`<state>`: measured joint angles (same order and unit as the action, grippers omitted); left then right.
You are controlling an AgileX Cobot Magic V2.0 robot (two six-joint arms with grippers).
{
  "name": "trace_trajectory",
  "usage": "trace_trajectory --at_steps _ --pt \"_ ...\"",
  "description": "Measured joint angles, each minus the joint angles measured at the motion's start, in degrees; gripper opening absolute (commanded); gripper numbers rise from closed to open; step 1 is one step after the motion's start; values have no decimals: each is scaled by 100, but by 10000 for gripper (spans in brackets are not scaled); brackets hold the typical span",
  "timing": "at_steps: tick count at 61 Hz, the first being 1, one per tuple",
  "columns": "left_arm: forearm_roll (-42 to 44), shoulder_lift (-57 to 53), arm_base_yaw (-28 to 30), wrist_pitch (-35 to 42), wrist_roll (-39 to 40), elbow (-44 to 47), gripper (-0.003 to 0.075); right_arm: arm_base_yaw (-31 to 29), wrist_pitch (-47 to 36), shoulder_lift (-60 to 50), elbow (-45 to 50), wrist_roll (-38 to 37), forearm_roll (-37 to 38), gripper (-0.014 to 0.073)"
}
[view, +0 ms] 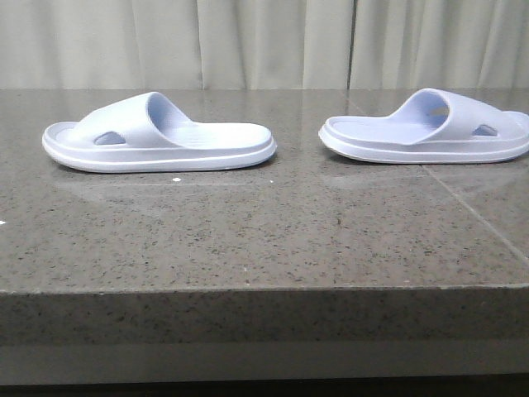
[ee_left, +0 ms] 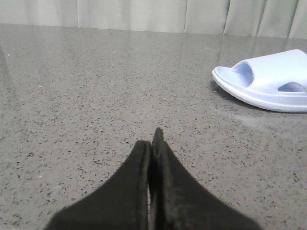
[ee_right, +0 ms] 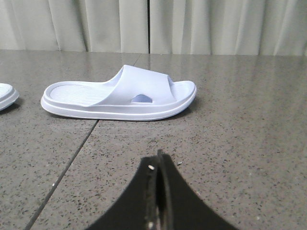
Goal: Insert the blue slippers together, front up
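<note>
Two pale blue slippers lie flat on their soles on the grey stone table, side-on to me, heels toward each other. The left slipper (view: 157, 136) has its toe pointing left; its toe end (ee_left: 268, 81) shows in the left wrist view. The right slipper (view: 430, 128) points its toe right and shows whole (ee_right: 120, 93) in the right wrist view. My left gripper (ee_left: 153, 139) is shut on nothing, low over bare table, well short of the left slipper. My right gripper (ee_right: 158, 160) is also shut and empty, a short way in front of the right slipper. Neither gripper shows in the front view.
The speckled stone table (view: 264, 240) has a front edge near me and a thin seam line (ee_right: 72, 158) running across it. A pale curtain (view: 264, 41) hangs behind the table. The heel tip of the left slipper (ee_right: 7, 96) peeks in beside the right one.
</note>
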<state>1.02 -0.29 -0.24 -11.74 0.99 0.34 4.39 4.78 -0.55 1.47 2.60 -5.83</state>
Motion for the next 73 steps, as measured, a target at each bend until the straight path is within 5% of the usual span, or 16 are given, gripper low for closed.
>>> trace_trajectory --at_steps 41,60,73 --pt "-172 0 0 586 0 -146 -20 0 170 0 -137 0 0 -60" --pt "-102 1610 0 -1242 0 -2969 -19 0 1596 999 -2701 -11 508 -60" --pt "-102 2686 0 -1692 0 -3810 -19 0 2405 2195 -3839 4 583 -60"
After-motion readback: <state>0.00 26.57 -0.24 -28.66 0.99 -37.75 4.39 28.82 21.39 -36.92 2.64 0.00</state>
